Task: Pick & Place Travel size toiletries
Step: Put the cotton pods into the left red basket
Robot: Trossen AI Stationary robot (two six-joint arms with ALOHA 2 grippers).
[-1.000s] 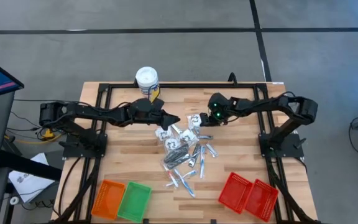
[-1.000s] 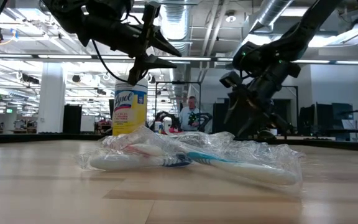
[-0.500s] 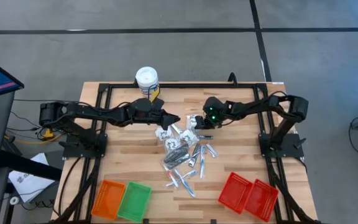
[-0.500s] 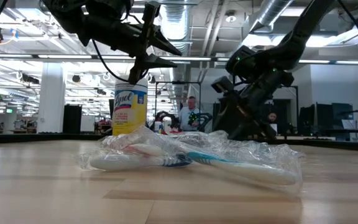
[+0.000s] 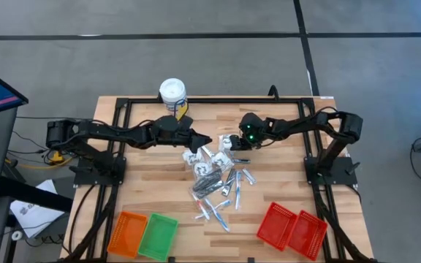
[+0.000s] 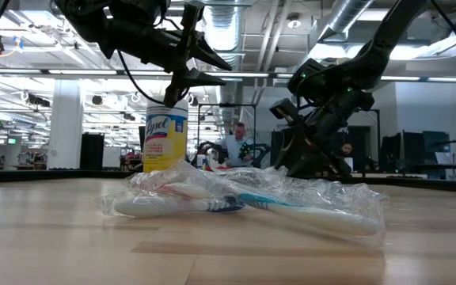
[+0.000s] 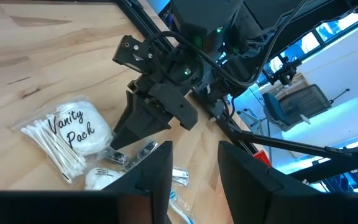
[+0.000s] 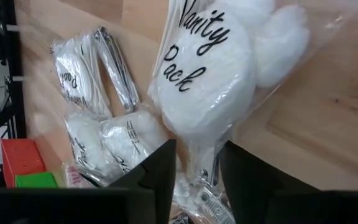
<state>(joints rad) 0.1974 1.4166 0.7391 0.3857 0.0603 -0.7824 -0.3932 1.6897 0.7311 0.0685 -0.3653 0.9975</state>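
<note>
Right gripper (image 5: 229, 145) low at the far edge of the toiletry pile (image 5: 218, 179), fingers (image 8: 155, 173) a narrow gap apart, straddling the edge of a clear "Vanity Pack" sachet (image 8: 213, 78) of cotton pads and swabs. Film lies between the fingers; whether pinched yet, cannot tell. Sachet appears to rest on the wooden table (image 5: 145, 183).

Judgement on doing the grasp well: close on the film edge only, not the padded middle; lift slowly and straight up, since neighbouring sachets (image 8: 101, 140) touch and may drag along. Confirm hold before swinging toward the red baskets (image 5: 291, 230) at the near right.

Left gripper (image 5: 205, 140) raised just left of the pile, fingers (image 7: 146, 177) apart, nothing between them.

Hard to make out: contact point hidden under the right wrist from above. In the low view wrapped toothbrushes (image 6: 244, 202) block the sachet. Intended basket not indicated. Orange and green baskets (image 5: 146, 235) near left; wipes canister (image 5: 172, 95) far side.
</note>
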